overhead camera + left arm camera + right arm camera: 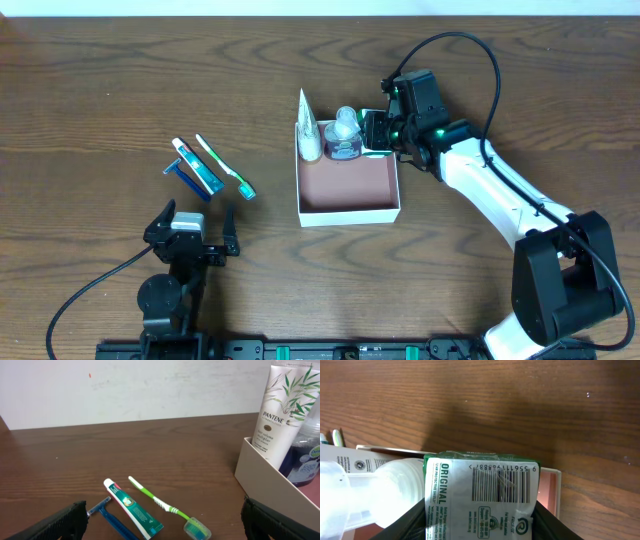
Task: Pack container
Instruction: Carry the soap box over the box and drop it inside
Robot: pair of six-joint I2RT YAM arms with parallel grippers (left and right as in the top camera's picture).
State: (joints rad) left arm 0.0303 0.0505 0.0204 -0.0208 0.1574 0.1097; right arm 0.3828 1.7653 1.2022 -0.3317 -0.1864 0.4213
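Gripping a green-and-white packet (482, 492) in my right gripper (383, 130) at the container (350, 213) corner | left gripper (198, 216) spread wide, holding nothing

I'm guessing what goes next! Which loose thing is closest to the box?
The green toothbrush: it lies nearer the container than the toothpaste tube and blue razor.

The near half of the container (348, 188) is bare and open from above. Along its far wall stand a white tube (308, 135), a clear bottle (345, 133) and a green packet (482, 495) (clamped in the right end effector (383, 130)). To its left, a toothbrush (225, 167), toothpaste (198, 166) and a razor (188, 181) lie on the bench (100, 100).
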